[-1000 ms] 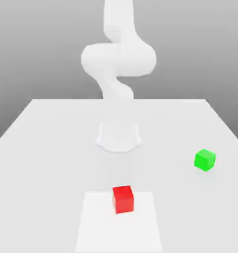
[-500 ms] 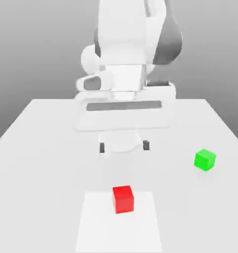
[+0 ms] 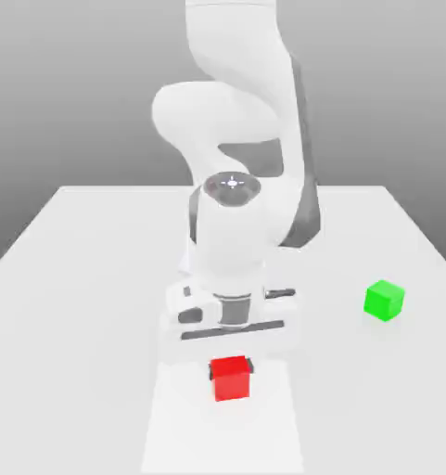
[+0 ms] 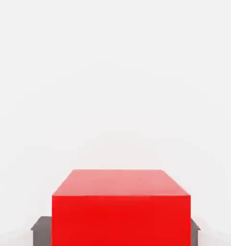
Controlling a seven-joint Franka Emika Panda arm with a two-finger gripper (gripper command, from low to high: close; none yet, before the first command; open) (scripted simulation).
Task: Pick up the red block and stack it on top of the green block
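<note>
The red block [image 3: 232,378] is seen low in the exterior frame, just below centre, on a paler square patch [image 3: 171,427] of the table [image 3: 78,278]. The gripper [image 3: 231,365] is lowered around it, fingers [image 4: 41,230] closed on it, dark at both sides in the hand view. Farther right sits the green block [image 3: 384,301].

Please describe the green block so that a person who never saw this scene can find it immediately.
Start at the white table. On the exterior view's right, apart from the arm, sits the green block. It is the table's one green cube; the red block sits under the pincer.
</note>
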